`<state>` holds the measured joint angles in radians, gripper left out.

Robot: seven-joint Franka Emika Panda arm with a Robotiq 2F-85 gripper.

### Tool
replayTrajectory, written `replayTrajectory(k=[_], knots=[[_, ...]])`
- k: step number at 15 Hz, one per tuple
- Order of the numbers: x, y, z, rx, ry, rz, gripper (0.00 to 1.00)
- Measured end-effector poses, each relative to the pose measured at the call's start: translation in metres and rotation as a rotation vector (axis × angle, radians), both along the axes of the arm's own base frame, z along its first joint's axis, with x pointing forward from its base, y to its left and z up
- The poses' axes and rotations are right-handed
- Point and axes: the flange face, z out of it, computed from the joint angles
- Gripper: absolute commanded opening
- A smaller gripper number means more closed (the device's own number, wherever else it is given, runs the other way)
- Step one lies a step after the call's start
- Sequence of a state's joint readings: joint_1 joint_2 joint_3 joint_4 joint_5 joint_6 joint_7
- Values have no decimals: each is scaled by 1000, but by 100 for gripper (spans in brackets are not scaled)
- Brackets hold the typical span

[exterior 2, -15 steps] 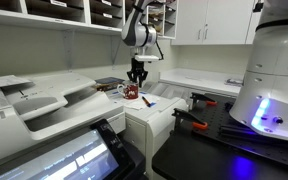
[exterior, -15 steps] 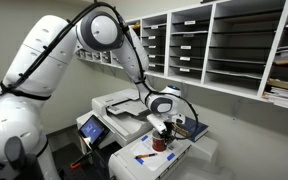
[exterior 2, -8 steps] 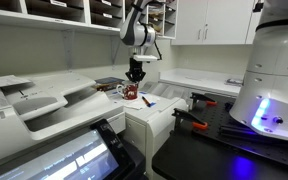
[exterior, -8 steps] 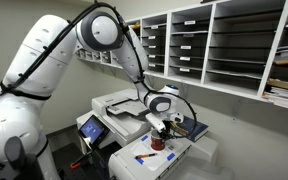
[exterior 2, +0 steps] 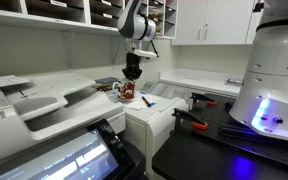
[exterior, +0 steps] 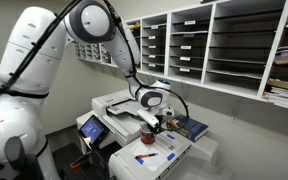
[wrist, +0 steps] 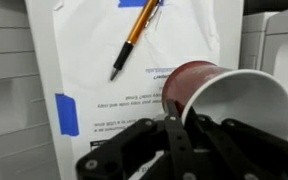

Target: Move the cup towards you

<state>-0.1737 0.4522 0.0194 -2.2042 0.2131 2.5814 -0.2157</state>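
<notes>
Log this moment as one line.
phase: grasp | end effector: appears closed on cup rim | cup: at edge of taped paper | orange pen: apart from cup

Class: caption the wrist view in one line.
Dark red cup gripped by its rim in the jaws, over white paper and an orange pen.

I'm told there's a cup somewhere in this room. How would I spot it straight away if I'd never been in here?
Start at the big white printer. Next to it is a lower white stand with a sheet of paper taped on top. The cup is at that sheet's edge, near an orange pen. It is small and round, dark red outside and white inside.
</notes>
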Motion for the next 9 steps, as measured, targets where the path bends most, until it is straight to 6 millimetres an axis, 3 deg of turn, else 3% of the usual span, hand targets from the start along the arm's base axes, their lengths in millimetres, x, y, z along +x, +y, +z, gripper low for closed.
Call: replayTrajectory(k=[5, 9], knots=[[-22, 27, -16, -7, 44, 72, 2], [-27, 28, -20, -79, -8, 83, 2]])
